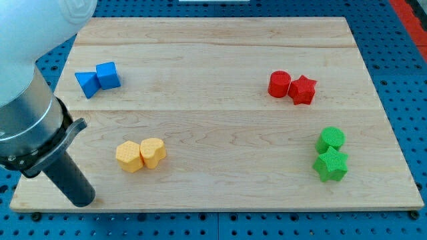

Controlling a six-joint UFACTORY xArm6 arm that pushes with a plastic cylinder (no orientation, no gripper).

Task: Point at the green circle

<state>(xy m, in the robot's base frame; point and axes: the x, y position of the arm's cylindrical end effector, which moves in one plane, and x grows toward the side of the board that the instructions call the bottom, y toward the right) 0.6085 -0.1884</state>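
The green circle lies near the view's right edge of the wooden board, touching a green star just below it. My tip is at the board's bottom left corner, far to the left of both green blocks. The dark rod slants up from the tip to the grey arm at the view's left.
A red circle and a red star touch at upper right. A blue triangle and a blue cube sit at upper left. A yellow hexagon and a yellow heart lie right of my tip.
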